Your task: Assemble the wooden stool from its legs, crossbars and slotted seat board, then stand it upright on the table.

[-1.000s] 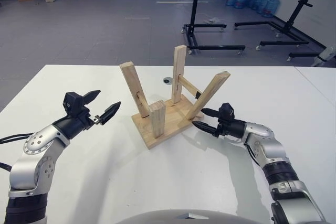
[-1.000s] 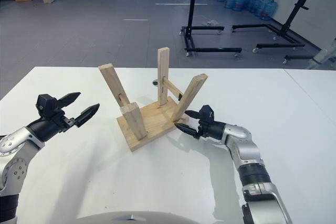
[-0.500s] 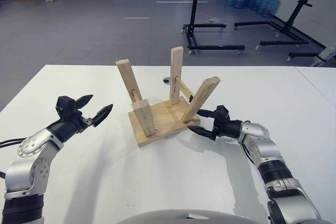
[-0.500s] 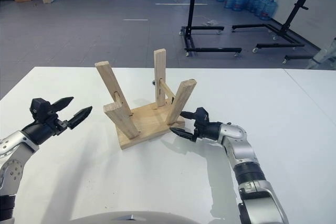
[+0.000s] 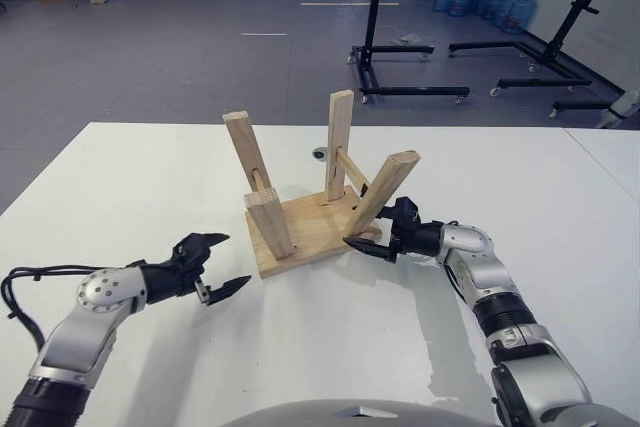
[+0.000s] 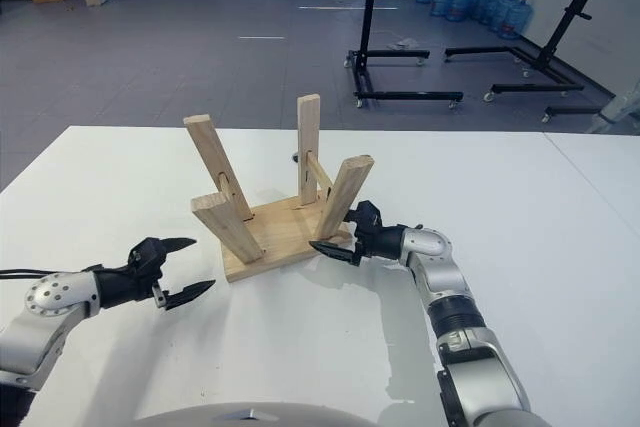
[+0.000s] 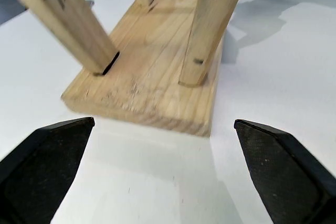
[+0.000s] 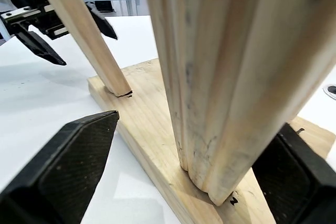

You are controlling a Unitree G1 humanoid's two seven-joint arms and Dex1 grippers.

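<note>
Right pincer [image 5: 370, 229] is held wide astride a leg [image 5: 392, 185] of the stool [image 5: 310, 232], upside down mid-table [image 5: 150, 177], left pincer [image 5: 236, 258] wide near its seat; assy judged done, so grip & flip upright are called for next

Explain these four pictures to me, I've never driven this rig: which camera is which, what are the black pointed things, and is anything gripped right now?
This is a two-armed humanoid robot. The two wide pictures come from the cameras in its head, looking down over a white table. The two close-ups come from a camera on each wrist; the black wedges at their edges are that arm's own fingers. On the table a wooden stool stands upside down: seat board flat, legs pointing up. The left claw is open, low over the table just short of the board, holding nothing. The right claw is open with one leg between its fingers, near the board, not clamped.
</note>
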